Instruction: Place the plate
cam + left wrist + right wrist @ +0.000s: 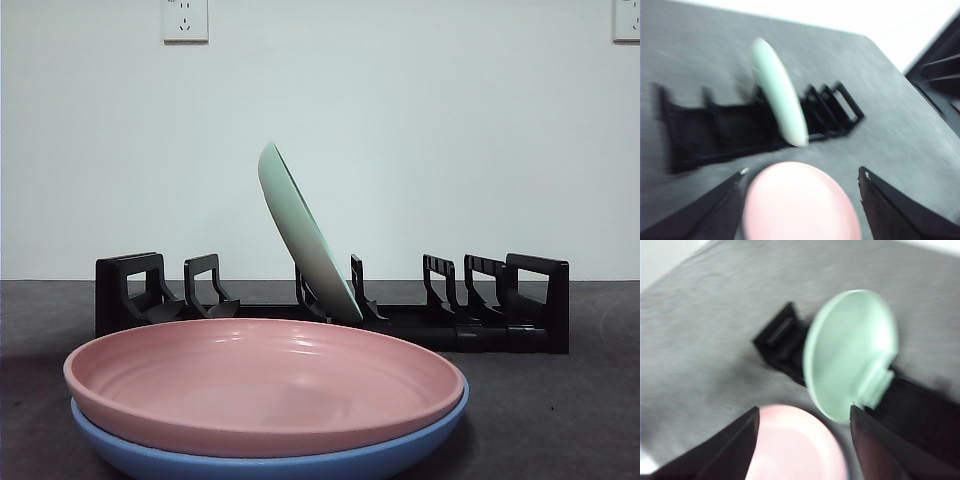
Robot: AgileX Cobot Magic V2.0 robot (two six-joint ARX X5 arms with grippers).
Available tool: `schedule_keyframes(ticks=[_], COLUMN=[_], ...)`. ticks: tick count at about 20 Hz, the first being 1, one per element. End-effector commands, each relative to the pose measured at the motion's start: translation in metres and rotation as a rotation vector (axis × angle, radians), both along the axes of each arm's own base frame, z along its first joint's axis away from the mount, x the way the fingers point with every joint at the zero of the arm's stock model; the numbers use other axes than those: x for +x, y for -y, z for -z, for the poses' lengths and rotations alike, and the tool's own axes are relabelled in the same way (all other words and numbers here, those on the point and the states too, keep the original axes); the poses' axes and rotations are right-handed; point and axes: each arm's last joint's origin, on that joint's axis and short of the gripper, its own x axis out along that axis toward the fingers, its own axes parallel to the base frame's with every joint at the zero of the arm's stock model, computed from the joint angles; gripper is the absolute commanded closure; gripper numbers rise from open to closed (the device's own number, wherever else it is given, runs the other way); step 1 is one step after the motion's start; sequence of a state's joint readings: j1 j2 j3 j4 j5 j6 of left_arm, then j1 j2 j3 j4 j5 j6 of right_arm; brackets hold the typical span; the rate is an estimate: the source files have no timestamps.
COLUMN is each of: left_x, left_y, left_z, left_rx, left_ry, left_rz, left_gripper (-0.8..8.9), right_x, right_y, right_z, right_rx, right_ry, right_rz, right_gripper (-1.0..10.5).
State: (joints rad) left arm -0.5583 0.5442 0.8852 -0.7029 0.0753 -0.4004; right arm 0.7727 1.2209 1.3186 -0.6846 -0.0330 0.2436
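dark grey table (590,420) before a white wall. green plate (305,235) stands tilted in a middle slot of the black rack (520,310). pink plate (265,385) rests on blue plate (270,462) in front. left gripper (802,172) and right gripper (805,407) hang spread above, holding nothing.

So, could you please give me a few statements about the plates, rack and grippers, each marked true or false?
1. The green plate stands tilted in the rack. True.
2. The pink plate lies under the blue plate. False: pink lies on top of blue.
3. The left gripper is shut on the pink plate. False: its jaws are open, holding nothing.
4. The right gripper is open. True.
5. The rack holds three plates. False: only the green one.
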Motion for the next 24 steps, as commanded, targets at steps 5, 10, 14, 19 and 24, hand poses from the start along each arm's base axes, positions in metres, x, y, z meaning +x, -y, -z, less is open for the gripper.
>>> schedule_keyframes(ticks=[5,10,14,19,24], left_x=[-0.029,-0.031,-0.029,-0.029,-0.029], left_y=[-0.026,-0.027,-0.026,-0.026,-0.027], left_z=[-0.028,-0.031,-0.030,-0.030,-0.030], left_rx=[0.153,0.153,0.156,0.159,0.165], left_ry=[0.021,0.026,0.021,0.022,0.027], left_rz=[-0.197,-0.198,-0.199,-0.204,-0.223], left_gripper=[4.69,4.69,4.69,4.69,4.69], right_x=[0.077,0.109,0.127,0.143,0.143], right_y=[-0.036,-0.051,-0.065,-0.077,-0.077], right_z=[0.053,0.086,0.091,0.094,0.094], right_rx=[0.087,0.105,0.108,0.105,0.103], right_ry=[-0.151,-0.201,-0.216,-0.220,-0.222], right_rz=[-0.124,-0.137,-0.152,-0.149,-0.148], right_gripper=[6.6,6.6,6.6,8.0,9.3])
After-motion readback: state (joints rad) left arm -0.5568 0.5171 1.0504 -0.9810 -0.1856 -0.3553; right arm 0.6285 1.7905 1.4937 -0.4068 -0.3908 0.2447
